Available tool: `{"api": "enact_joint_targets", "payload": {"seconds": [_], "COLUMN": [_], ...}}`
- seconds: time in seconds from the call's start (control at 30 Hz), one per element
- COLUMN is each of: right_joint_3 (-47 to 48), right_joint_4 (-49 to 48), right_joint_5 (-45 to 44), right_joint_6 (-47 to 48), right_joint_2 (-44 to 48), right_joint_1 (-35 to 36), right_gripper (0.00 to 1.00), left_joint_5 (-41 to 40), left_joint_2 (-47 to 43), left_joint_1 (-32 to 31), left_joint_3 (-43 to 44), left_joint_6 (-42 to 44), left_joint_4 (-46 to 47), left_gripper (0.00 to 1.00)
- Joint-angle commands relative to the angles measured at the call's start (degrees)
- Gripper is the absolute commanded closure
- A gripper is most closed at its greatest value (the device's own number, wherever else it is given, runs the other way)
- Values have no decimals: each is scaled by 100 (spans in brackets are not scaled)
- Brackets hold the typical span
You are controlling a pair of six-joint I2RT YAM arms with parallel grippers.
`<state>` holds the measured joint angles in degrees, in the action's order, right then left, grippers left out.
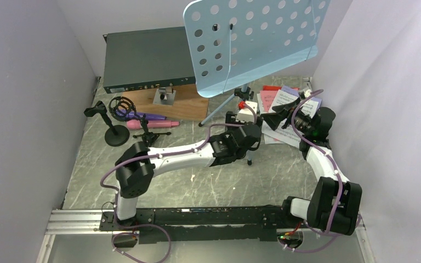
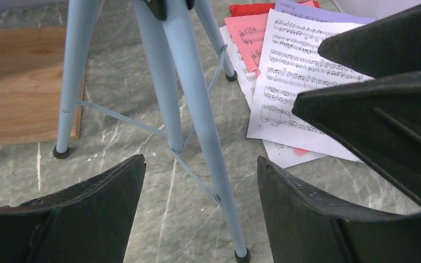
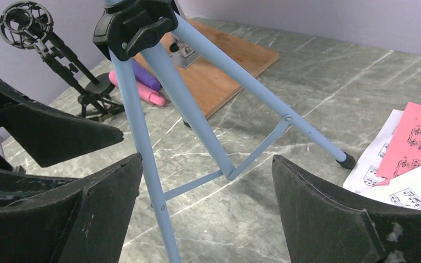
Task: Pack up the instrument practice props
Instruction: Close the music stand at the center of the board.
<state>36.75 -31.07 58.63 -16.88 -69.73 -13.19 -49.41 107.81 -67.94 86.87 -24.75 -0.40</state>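
My left gripper [image 2: 200, 164] stands wide, its fingers on either side of one near leg of the light-blue music tripod [image 1: 252, 38], clear of it. My right gripper [image 3: 207, 164] is wide too, facing the same legs from the right and holding nothing. The tripod stands upright mid-table. The music sheets [image 1: 277, 101] lie fanned just right of it. At far left, the purple microphone [image 1: 142, 116] and pink microphone [image 1: 153, 124] lie beside the wooden board [image 1: 186, 104], near the black mic holders [image 1: 116, 136].

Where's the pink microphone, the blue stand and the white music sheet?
Pink microphone [image 1: 153, 124]: top view, its middle.
Light-blue music stand [image 1: 268, 49]: top view, its desk.
White music sheet [image 2: 301, 82]: left wrist view, page middle.
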Motion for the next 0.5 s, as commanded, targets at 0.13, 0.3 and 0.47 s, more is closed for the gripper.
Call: {"api": "enact_joint_targets", "payload": {"seconds": [0.13, 0.3, 0.47], "right_joint_3": [263, 231, 111], "right_joint_4": [-53, -171, -368], "right_joint_5": [67, 233, 488], "right_joint_6": [136, 221, 453], "right_joint_2": [31, 6, 12], "right_joint_1": [-64, -78, -78], "right_gripper": [10, 10, 5], "left_joint_5": [279, 663, 970], "left_joint_2": [422, 115, -581], "left_joint_1": [324, 325, 324], "left_joint_3": [690, 114, -728], "left_joint_6": [-753, -288, 92], "left_joint_4": [-834, -104, 654], "left_gripper": [51, 92, 100]}}
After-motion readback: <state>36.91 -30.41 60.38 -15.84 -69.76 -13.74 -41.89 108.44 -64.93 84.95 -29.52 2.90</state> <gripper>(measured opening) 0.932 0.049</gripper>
